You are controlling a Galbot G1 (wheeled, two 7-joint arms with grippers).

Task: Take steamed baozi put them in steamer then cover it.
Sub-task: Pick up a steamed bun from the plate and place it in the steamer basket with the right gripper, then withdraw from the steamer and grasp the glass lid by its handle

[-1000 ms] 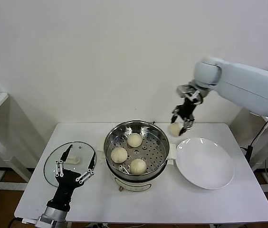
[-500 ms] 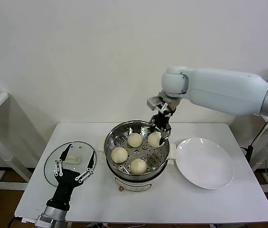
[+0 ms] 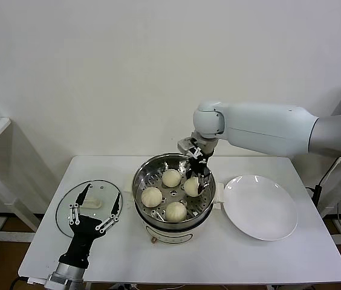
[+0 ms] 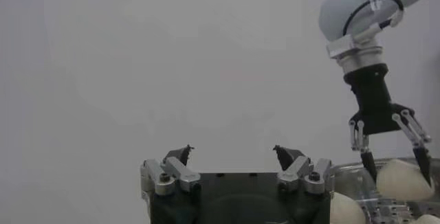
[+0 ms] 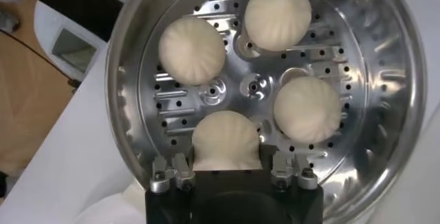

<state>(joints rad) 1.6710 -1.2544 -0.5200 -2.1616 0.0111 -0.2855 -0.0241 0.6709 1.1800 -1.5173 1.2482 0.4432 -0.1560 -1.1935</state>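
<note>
Fourth bun going into the pot

Left end effector (image 3: 95, 211) hovers spread open over the clear glass lid (image 3: 89, 206) on the white counter (image 3: 267, 257); further back, right end effector (image 3: 198, 176) grips a cream-white dough bun (image 3: 191, 186) inside the shiny steel steamer pot (image 3: 173, 188), beside three others.
</note>
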